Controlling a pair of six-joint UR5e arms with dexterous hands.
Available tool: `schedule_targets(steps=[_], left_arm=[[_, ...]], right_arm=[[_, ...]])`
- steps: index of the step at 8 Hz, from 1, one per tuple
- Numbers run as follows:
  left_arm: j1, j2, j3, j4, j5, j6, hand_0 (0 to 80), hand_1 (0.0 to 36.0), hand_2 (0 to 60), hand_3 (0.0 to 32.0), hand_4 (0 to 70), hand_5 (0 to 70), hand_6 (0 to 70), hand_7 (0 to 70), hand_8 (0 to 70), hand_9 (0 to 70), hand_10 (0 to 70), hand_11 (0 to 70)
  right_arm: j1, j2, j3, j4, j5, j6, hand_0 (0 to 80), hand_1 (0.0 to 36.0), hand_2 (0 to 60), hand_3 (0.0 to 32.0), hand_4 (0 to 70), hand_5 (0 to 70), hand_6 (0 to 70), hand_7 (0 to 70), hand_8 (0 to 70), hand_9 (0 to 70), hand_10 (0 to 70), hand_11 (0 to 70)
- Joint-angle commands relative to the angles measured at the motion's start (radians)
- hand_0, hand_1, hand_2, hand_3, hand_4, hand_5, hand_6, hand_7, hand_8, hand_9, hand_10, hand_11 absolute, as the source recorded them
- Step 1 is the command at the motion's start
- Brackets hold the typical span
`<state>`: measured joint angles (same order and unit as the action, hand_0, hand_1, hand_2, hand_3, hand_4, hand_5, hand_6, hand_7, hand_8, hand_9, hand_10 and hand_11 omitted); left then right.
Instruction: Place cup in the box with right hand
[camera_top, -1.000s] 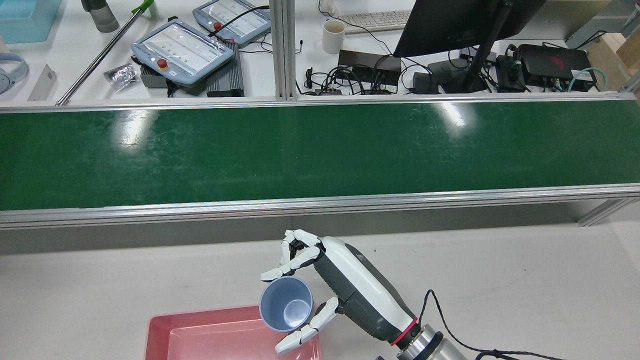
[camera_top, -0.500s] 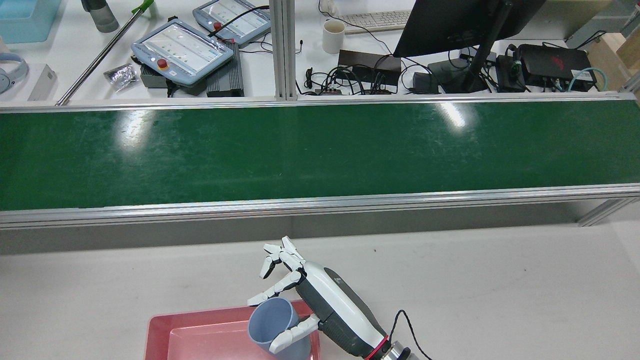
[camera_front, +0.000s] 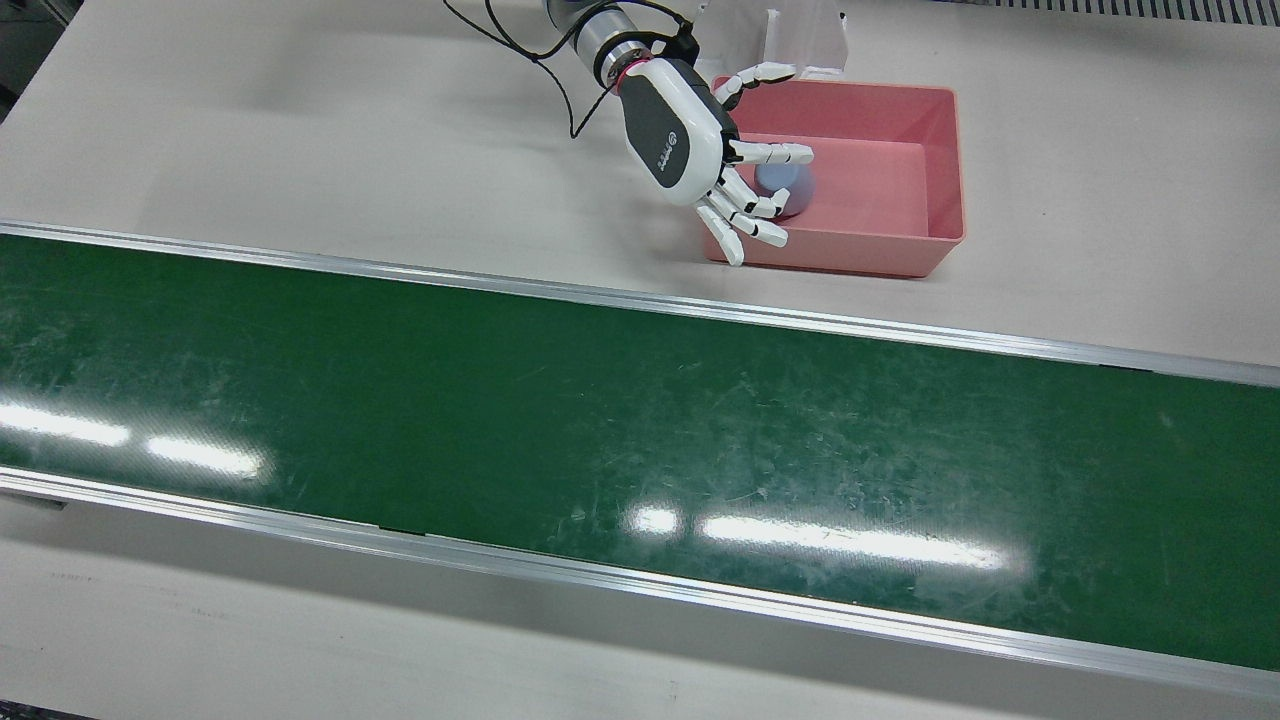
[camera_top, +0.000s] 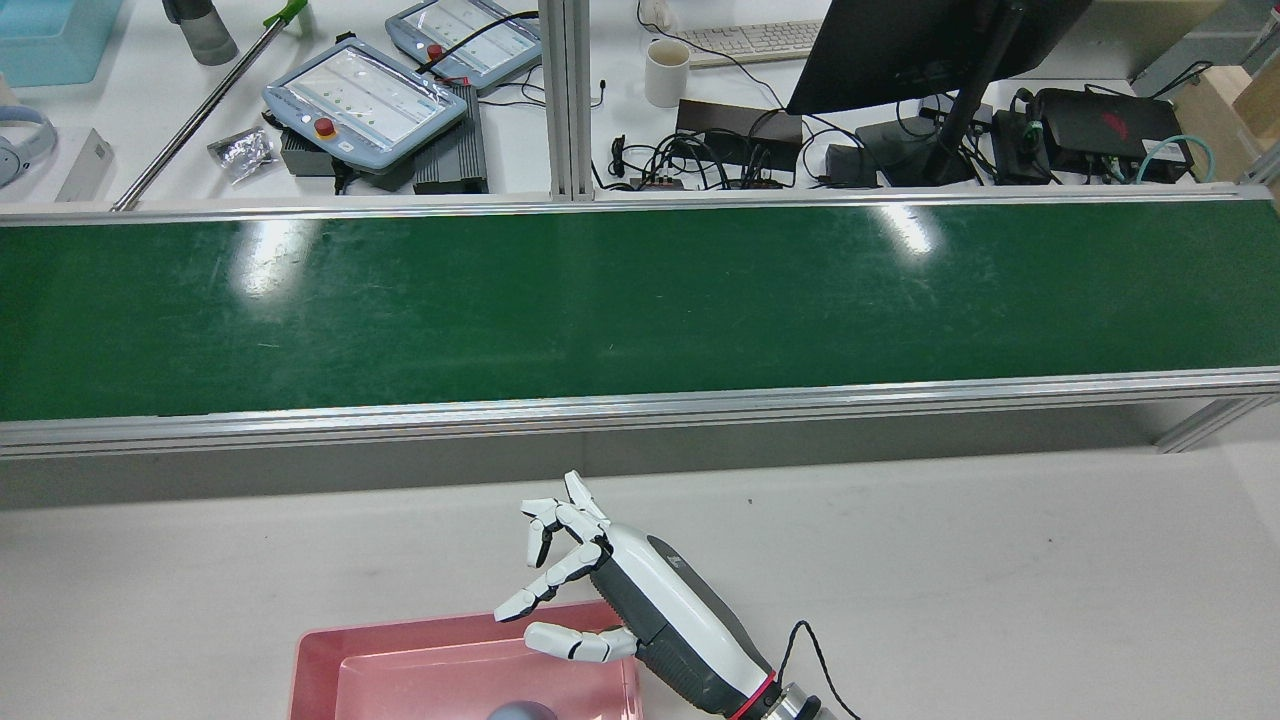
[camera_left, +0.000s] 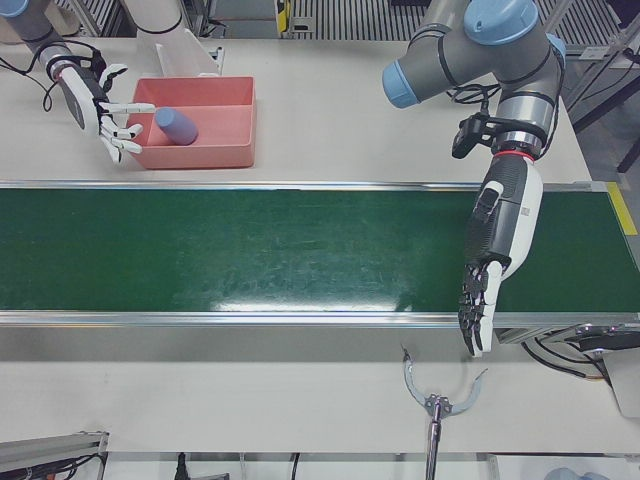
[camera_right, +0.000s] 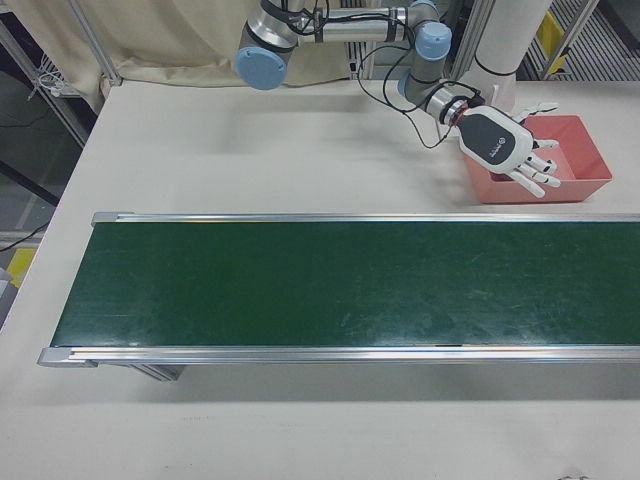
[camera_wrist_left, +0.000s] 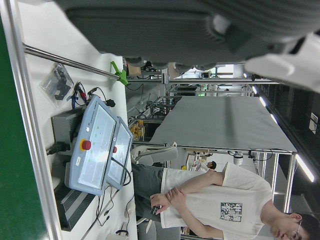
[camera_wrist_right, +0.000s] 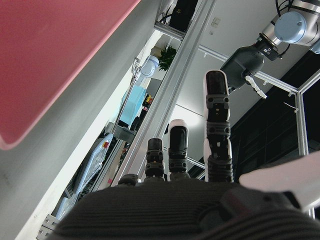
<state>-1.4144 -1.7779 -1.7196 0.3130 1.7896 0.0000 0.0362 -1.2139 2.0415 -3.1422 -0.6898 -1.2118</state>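
White tabletop beside the green conveyor belt (camera_front: 600, 420) holds a pink box (camera_front: 935, 160) where the blue cup (camera_left: 177, 125) lies toppled, the right hand (camera_front: 700, 150) splayed empty above its rim.

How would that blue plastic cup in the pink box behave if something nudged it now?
The blue plastic cup appears to lie on its side in the pink plastic box, so it would likely roll, curving because it tapers. It looks thin-walled and empty, probably light. The box walls should stop it. The open right hand isn't holding it.

Cup (camera_front: 783, 190) inside box (camera_front: 944, 160), beside conveyor belt (camera_front: 600, 430).
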Motion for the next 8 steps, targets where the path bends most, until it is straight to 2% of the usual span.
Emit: schedule_targets(steps=[1,2,4,5,6,7,8], left_arm=[[0.000,0.000,0.000,0.000,-0.001,0.000,0.0,0.0,0.0,0.0,0.0,0.0,0.0,0.0,0.0,0.0,0.0,0.0],[0.000,0.000,0.000,0.000,0.000,0.000,0.0,0.0,0.0,0.0,0.0,0.0,0.0,0.0,0.0,0.0,0.0,0.0],[0.000,0.000,0.000,0.000,0.000,0.000,0.0,0.0,0.0,0.0,0.0,0.0,0.0,0.0,0.0,0.0,0.0,0.0],[0.000,0.000,0.000,0.000,0.001,0.000,0.0,0.0,0.0,0.0,0.0,0.0,0.0,0.0,0.0,0.0,0.0,0.0],[0.000,0.000,0.000,0.000,0.001,0.000,0.0,0.0,0.0,0.0,0.0,0.0,0.0,0.0,0.0,0.0,0.0,0.0],[0.000,0.000,0.000,0.000,0.001,0.000,0.0,0.0,0.0,0.0,0.0,0.0,0.0,0.0,0.0,0.0,0.0,0.0],[0.000,0.000,0.000,0.000,0.001,0.000,0.0,0.0,0.0,0.0,0.0,0.0,0.0,0.0,0.0,0.0,0.0,0.0]], right_arm=[[0.011,-0.077,0.121,-0.015,0.012,-0.002,0.0,0.0,26.4,0.0,70.0,0.0,13.8,70.0,9.4,27.1,0.0,0.0],[0.023,-0.157,0.217,-0.018,0.041,-0.003,0.0,0.0,23.4,0.0,70.0,0.0,14.0,70.0,9.3,27.1,0.0,0.0],[0.121,-0.316,0.406,-0.018,0.026,0.015,0.0,0.0,17.8,0.0,70.0,0.0,13.6,70.0,9.5,26.3,0.0,0.0],[0.187,-0.393,0.451,-0.033,0.024,0.088,0.0,0.0,8.6,0.0,69.5,0.0,12.8,67.4,9.6,25.1,0.0,0.0],[0.271,-0.410,0.451,-0.138,0.021,0.224,18.4,0.0,0.0,0.0,70.0,0.0,11.8,60.3,8.9,22.4,0.7,0.0],[0.342,-0.406,0.430,-0.289,-0.006,0.377,24.5,0.0,0.0,0.0,70.0,0.0,11.9,60.4,8.3,21.8,1.0,0.0],[0.449,-0.400,0.384,-0.364,-0.101,0.490,25.5,0.0,0.0,0.0,70.0,0.0,11.7,59.2,7.1,20.6,2.2,1.9]])
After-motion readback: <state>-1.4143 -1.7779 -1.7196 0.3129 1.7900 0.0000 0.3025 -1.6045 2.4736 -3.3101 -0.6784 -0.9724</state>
